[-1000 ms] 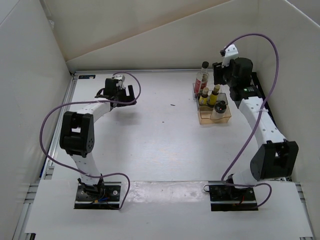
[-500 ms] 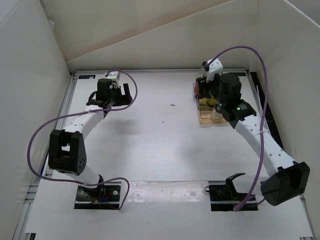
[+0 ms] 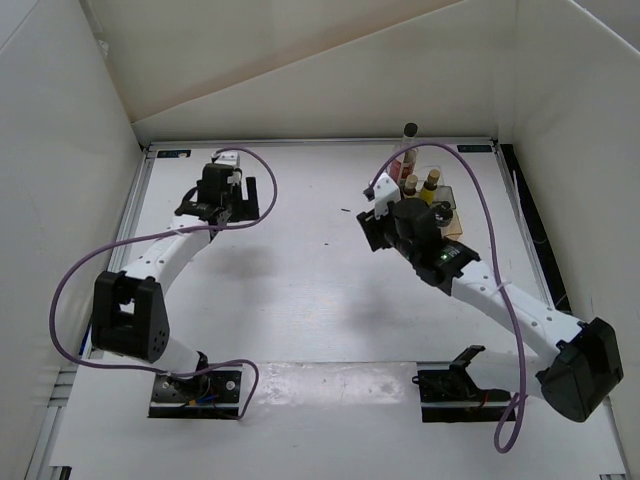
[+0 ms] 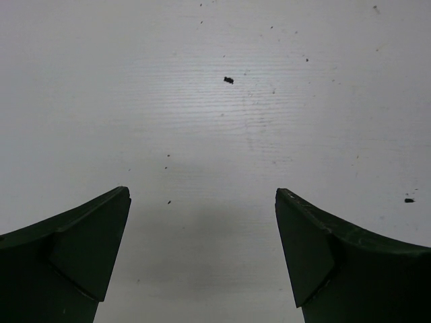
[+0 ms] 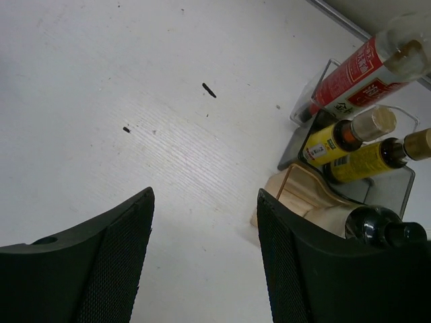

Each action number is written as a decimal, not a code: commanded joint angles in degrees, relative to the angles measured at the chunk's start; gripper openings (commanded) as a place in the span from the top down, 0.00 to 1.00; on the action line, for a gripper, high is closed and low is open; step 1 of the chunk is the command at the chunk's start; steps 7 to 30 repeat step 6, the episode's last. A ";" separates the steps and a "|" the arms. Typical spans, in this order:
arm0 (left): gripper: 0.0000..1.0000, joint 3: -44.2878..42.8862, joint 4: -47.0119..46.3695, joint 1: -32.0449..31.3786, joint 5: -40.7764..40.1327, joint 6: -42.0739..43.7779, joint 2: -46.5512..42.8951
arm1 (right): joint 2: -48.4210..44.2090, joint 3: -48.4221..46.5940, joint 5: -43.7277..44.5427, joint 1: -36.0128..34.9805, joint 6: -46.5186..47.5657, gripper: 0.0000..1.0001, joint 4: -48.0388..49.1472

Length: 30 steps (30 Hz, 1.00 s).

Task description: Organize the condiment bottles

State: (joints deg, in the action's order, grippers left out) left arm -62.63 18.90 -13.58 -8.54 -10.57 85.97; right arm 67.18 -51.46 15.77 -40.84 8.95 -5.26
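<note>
Four condiment bottles stand in the clear tray (image 5: 406,180) at the back right. In the right wrist view they are a tall red-labelled bottle (image 5: 350,73), two amber yellow-labelled bottles (image 5: 335,139) (image 5: 369,159) and a short black-capped bottle (image 5: 378,227). From above I see the tall bottle's cap (image 3: 410,129) and the amber pair (image 3: 411,186) (image 3: 432,182). My right gripper (image 3: 371,228) (image 5: 205,196) is open and empty over bare table just left of the tray. My left gripper (image 3: 256,200) (image 4: 202,196) is open and empty over bare table at the back left.
The tray has a tan wooden base (image 5: 294,193). White walls close in the table on the left, back and right. A purple cable (image 3: 452,150) loops over the tray. Small dark specks (image 5: 209,89) lie on the table.
My right arm has swung from above the tray to the table just left and nearer of it, uncovering the bottles. My left gripper has shifted slightly to the left.
</note>
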 commanded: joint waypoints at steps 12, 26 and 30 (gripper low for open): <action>0.00 0.66 2.65 -1.36 -4.03 1.08 -3.96 | -3.72 0.57 2.86 -1.08 -0.86 0.34 1.21; 0.00 0.66 2.65 -1.36 -4.03 1.08 -3.96 | -3.72 0.57 2.86 -1.08 -0.86 0.34 1.21; 0.00 0.66 2.65 -1.36 -4.03 1.08 -3.96 | -3.72 0.57 2.86 -1.08 -0.86 0.34 1.21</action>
